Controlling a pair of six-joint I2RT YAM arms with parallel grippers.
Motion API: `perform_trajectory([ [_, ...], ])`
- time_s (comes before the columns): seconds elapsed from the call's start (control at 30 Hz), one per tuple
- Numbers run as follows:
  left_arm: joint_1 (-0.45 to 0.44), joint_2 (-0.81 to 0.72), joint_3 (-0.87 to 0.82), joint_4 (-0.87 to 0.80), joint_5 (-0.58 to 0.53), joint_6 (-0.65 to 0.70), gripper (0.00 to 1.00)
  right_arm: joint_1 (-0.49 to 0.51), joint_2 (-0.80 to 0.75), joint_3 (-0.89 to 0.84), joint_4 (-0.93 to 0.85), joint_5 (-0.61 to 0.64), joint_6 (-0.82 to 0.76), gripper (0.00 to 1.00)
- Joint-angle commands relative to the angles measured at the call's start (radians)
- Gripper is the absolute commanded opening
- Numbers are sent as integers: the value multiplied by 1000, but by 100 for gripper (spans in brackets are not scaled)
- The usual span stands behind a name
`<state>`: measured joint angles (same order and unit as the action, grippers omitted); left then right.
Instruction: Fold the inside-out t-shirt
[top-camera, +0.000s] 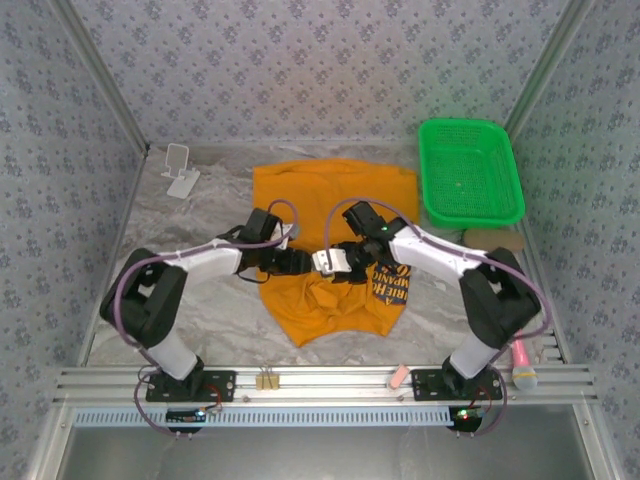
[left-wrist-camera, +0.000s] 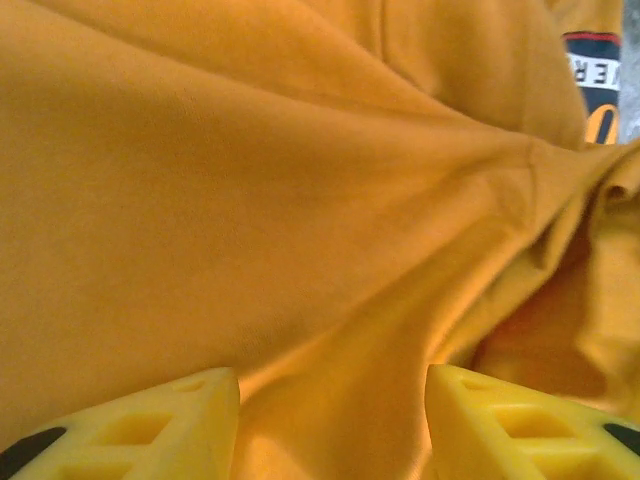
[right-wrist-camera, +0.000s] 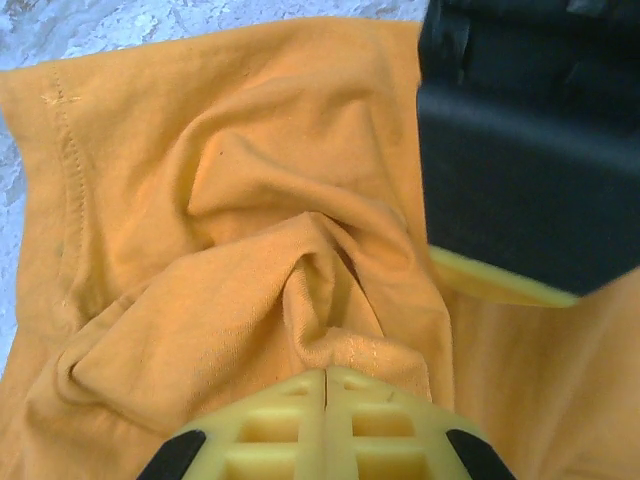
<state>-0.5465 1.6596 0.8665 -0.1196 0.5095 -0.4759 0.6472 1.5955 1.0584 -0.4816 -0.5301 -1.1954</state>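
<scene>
Presently the t-shirt (top-camera: 330, 195) lies spread on the counter (top-camera: 215, 205) between the two arms. Its long axis runs from the far side toward the bases, and the near part is bunched, with the lettered print (top-camera: 388, 283) turned up at the right. The right fingers (right-wrist-camera: 325, 405) are pressed together on a pucker of orange cloth at mid-body; creases run into that pinch. The left fingers (left-wrist-camera: 150, 425) stand wide apart and hold nothing, with a raised ridge of cloth running between them. Both arms meet over the shirt's middle, so neither is clearly nearer. The cloth lies directly ahead of and under both sets of fingers. Not determinable: which edge is the hem and which the collar, the neck tag, and how many layers the right pinch takes in. A green basket (top-camera: 470, 170) stands at the far right, just beside the shirt.
</scene>
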Motion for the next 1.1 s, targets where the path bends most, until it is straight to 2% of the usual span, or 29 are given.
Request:
perform_trajectory([
  [0.0, -20, 45, 55, 45, 53, 30, 51, 18, -106, -43, 60, 74, -81, 0],
  [0.07, -41, 78, 87, 31, 45, 54, 46, 42, -163, -81, 27, 131, -142, 0],
  [0.17, -47, 145, 140, 10, 66, 56, 13, 99, -236, -168, -7, 271, -159, 0],
  [0.23, -43, 187, 170, -9, 73, 53, 0, 161, -302, -267, 37, 404, -158, 0],
  [0.3, -37, 196, 181, -22, 57, 53, 0, 227, -358, -348, 60, 506, -157, 0],
  [0.37, -27, 189, 181, -43, 2, 49, 0, 267, -405, -397, 48, 557, -124, 0],
  [0.47, 6, 178, 181, -52, -25, 53, 0, 297, -452, -429, -38, 574, -86, 19],
  [0.5, 17, 174, 185, -55, -22, 54, 0, 299, -460, -425, -79, 564, -70, 25],
  [0.6, 33, 145, 196, -72, -4, 69, 0, 289, -490, -383, -139, 510, -6, 31],
  [0.7, 33, 101, 188, -45, 81, 54, 0, 222, -562, -338, -87, 323, 59, 36],
  [0.77, 40, 62, 164, -16, 133, 7, 5, 157, -599, -323, 9, 186, 164, 47],
  [0.83, 40, 11, 139, -24, 134, -9, 17, 97, -598, -328, 130, 86, 296, 54],
  [0.93, 29, -55, 116, -71, 121, -1, 29, 71, -519, -305, 181, 78, 412, 54],
  [1.07, -27, -102, 103, -125, 122, 21, 39, 78, -384, -236, 39, 96, 383, 57],
])
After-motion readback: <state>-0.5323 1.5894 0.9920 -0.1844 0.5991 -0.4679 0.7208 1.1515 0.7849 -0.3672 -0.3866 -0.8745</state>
